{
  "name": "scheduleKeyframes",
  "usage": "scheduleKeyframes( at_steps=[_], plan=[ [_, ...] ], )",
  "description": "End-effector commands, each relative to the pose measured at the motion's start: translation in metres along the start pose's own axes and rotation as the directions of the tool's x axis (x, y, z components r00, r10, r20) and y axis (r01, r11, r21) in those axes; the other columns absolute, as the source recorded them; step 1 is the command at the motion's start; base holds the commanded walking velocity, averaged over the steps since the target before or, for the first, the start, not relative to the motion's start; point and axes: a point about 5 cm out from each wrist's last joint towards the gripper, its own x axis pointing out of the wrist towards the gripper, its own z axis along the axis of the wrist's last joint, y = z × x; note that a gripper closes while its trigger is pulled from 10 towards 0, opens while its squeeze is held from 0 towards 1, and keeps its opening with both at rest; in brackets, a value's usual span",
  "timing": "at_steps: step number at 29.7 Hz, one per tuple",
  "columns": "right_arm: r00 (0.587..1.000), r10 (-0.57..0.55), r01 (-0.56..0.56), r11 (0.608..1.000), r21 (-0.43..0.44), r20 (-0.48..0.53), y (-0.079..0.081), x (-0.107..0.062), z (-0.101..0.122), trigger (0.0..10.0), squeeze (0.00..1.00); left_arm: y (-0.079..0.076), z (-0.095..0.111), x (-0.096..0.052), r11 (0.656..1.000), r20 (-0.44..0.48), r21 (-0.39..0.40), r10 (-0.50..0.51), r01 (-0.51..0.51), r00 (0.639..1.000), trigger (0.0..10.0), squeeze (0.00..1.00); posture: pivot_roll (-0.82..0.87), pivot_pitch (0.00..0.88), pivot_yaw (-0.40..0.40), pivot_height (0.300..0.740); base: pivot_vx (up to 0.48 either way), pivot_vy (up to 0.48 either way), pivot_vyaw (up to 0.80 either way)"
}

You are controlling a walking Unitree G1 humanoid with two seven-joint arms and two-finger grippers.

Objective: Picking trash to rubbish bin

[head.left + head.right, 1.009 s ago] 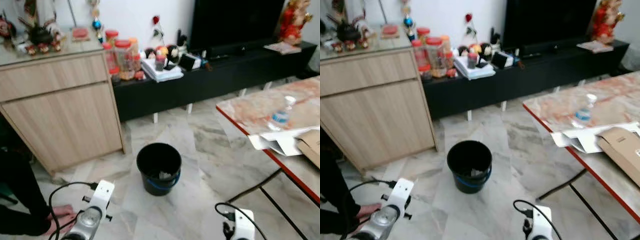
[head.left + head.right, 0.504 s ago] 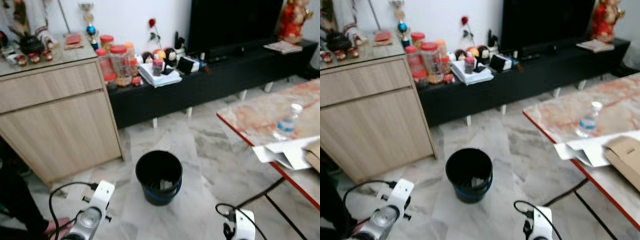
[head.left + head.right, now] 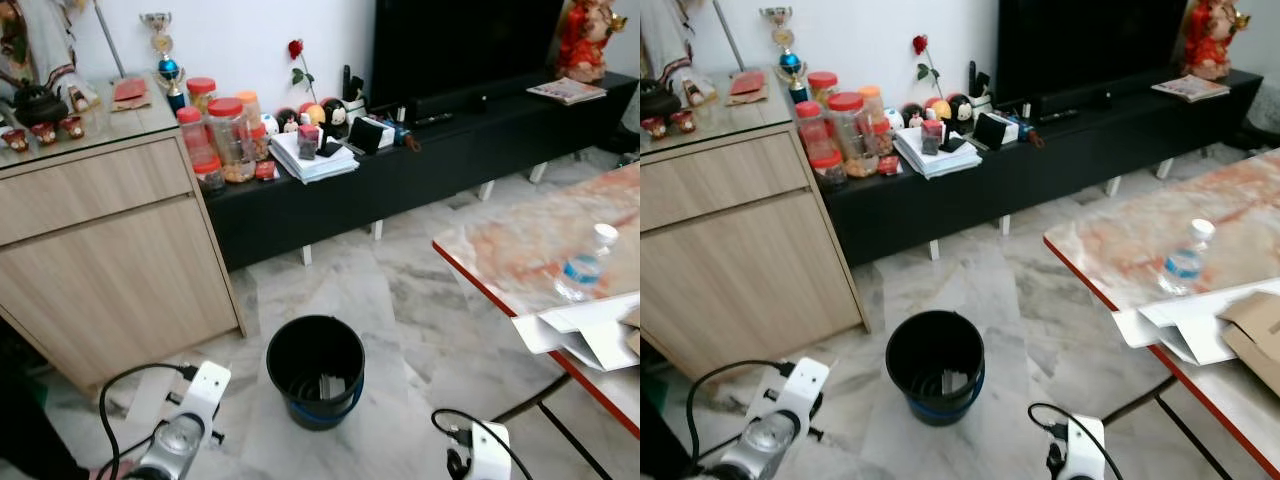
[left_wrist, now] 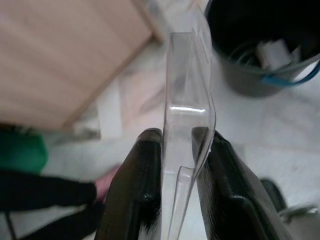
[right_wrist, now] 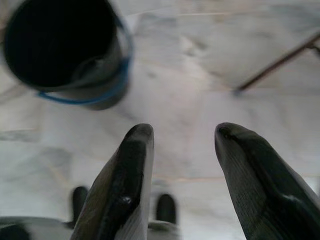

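A black rubbish bin with a blue band stands on the marble floor just ahead of me, with a white scrap lying inside. My left gripper is shut on a thin piece of clear plastic packaging, held edge-on, low and to the bin's left. In the left wrist view the bin lies beyond the fingertips and off to one side. My right gripper stands open over bare floor, holding nothing, with the bin ahead of it and apart. Both silver wrists hang at the lower edge.
A wooden cabinet stands to the left of the bin and a black TV bench behind it. On the right is a red-edged table with a water bottle and papers. A person's dark trouser leg and foot are low on my left.
The whole picture has shifted, so the camera moved: the bin now sits lower. The person's foot on the floor has slid out at the lower left. Both grippers look unchanged.
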Motion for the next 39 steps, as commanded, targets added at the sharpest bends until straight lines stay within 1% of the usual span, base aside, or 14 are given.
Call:
scheduleKeyframes(
  at_steps=[1,18,21,25,26,27,28,30,31,32,34,37,38,39],
  plan=[
    [1.000,0.003,-0.003,1.000,-0.006,0.006,0.000,0.001,0.002,10.0,0.00,0.002,0.004,0.001,1.000,0.008,0.009,0.000,0.000,1.000,10.0,0.00,0.06,0.000,0.036,0.740,0.345,0.000,0.00],
    [1.000,0.015,-0.015,1.000,-0.023,0.012,0.001,0.001,0.005,10.0,0.00,0.004,0.013,0.003,1.000,0.031,0.004,0.005,-0.005,0.999,10.0,0.00,0.06,0.000,0.033,0.740,0.348,0.000,0.00],
    [0.999,0.030,-0.029,0.998,-0.060,0.017,0.003,0.002,0.006,10.0,0.00,0.004,0.014,0.004,1.000,0.034,0.003,0.006,-0.006,0.999,10.0,0.00,0.06,0.000,0.030,0.740,0.345,0.000,0.00],
    [0.999,0.035,-0.034,0.997,-0.067,0.025,0.003,0.003,0.010,10.0,0.00,0.004,0.016,0.004,1.000,0.038,-0.003,0.010,-0.010,0.999,10.0,0.00,0.06,0.000,0.027,0.740,0.345,0.000,0.00],
    [0.998,0.056,-0.052,0.993,-0.103,0.036,0.006,0.003,0.014,10.0,0.00,0.004,0.016,0.004,1.000,0.042,-0.007,0.011,-0.010,0.999,10.0,0.00,0.06,0.000,0.025,0.740,0.349,0.000,0.00],
    [0.998,0.056,-0.052,0.993,-0.103,0.036,0.006,0.003,0.014,10.0,0.00,0.004,0.016,0.004,1.000,0.042,-0.007,0.011,-0.010,0.999,10.0,0.00,0.06,0.000,0.025,0.740,0.349,0.000,0.00],
    [0.997,0.072,-0.067,0.989,-0.128,0.040,0.008,0.004,0.015,10.0,0.00,0.004,0.017,0.004,1.000,0.044,-0.009,0.011,-0.011,0.999,10.0,0.00,0.06,0.000,0.025,0.740,0.345,0.000,0.00],
    [0.990,0.132,-0.122,0.976,-0.181,0.044,0.014,0.005,0.020,10.0,0.00,0.003,0.020,0.005,1.000,0.050,-0.014,0.011,-0.010,0.999,10.0,0.00,0.06,0.000,0.023,0.740,0.347,0.000,0.00],
    [0.990,0.132,-0.122,0.976,-0.181,0.044,0.014,0.005,0.020,10.0,0.00,0.003,0.020,0.005,1.000,0.050,-0.014,0.011,-0.010,0.999,10.0,0.00,0.06,0.000,0.023,0.740,0.345,0.000,0.00],
    [0.982,0.182,-0.167,0.964,-0.205,0.052,0.020,0.006,0.026,10.0,0.00,0.003,0.025,0.006,1.000,0.065,-0.013,0.008,-0.007,0.998,10.0,0.00,0.06,0.000,0.021,0.740,0.349,0.000,0.00],
    [0.971,0.226,-0.198,0.945,-0.259,0.080,0.026,0.008,0.038,10.0,0.00,0.004,0.032,0.007,1.000,0.087,-0.017,0.010,-0.009,0.996,10.0,0.00,0.06,0.000,0.019,0.740,0.347,0.000,0.00],
    [0.962,0.256,-0.223,0.938,-0.267,0.097,0.030,0.009,0.045,10.0,0.00,0.005,0.038,0.008,1.000,0.104,-0.021,0.011,-0.009,0.994,10.0,0.00,0.07,0.001,0.018,0.740,0.347,0.000,0.00],
    [0.955,0.280,-0.244,0.931,-0.273,0.101,0.033,0.009,0.048,10.0,0.00,0.004,0.042,0.009,1.000,0.116,-0.024,0.008,-0.005,0.993,10.0,0.00,0.07,0.002,0.018,0.740,0.349,0.000,0.00],
    [0.938,0.331,-0.291,0.913,-0.287,0.104,0.037,0.009,0.054,10.0,0.00,0.003,0.050,0.010,1.000,0.143,-0.029,-0.004,0.008,0.990,10.0,0.00,0.07,0.006,0.016,0.740,0.345,0.000,0.00]
  ],
)
